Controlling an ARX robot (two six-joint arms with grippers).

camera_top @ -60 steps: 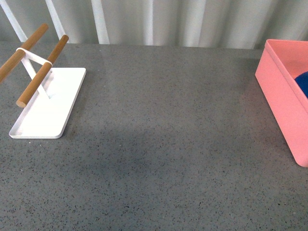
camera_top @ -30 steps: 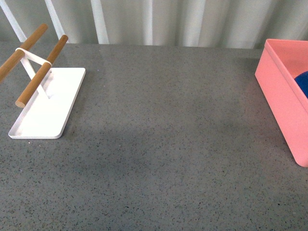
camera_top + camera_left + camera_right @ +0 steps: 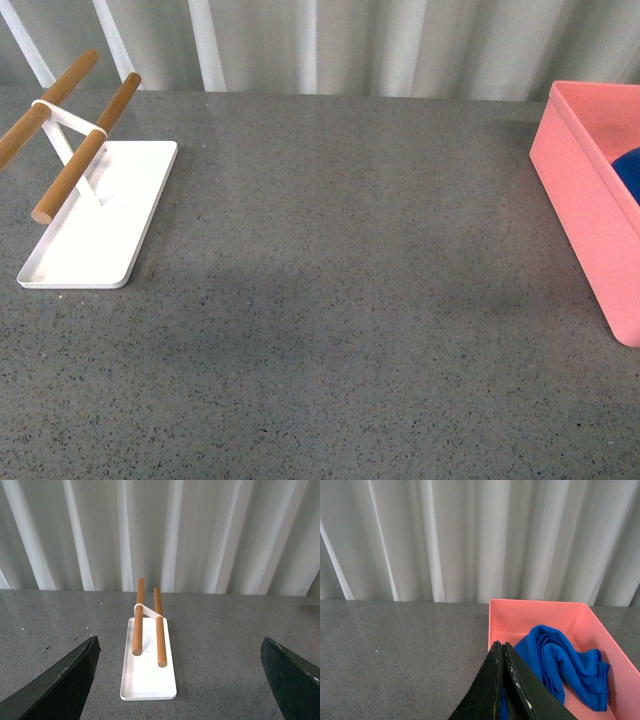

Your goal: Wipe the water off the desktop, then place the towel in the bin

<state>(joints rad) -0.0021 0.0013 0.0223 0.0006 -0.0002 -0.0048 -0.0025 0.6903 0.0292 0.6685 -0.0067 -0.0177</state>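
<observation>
Towel (image 3: 565,662): crumpled inside bin (image 3: 540,611), just beyond right tool (image 3: 502,652), whose jaws are together and empty. Left tool (image 3: 180,680): jaws wide apart, empty, tray (image 3: 147,677) ahead. Table (image 3: 350,300): no water seen; task judged complete, only arm retreat remaining.

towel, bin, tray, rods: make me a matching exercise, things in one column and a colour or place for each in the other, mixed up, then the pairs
Things:
1. towel
2. bin
3. tray
4. rods

Descriptions:
A. wooden, raised over the tray
B. pink, at the desktop's right edge in the front view
C. blue, crumpled inside the bin
D. flat and white, at the left in the front view

Pairs: 1-C, 2-B, 3-D, 4-A
</observation>
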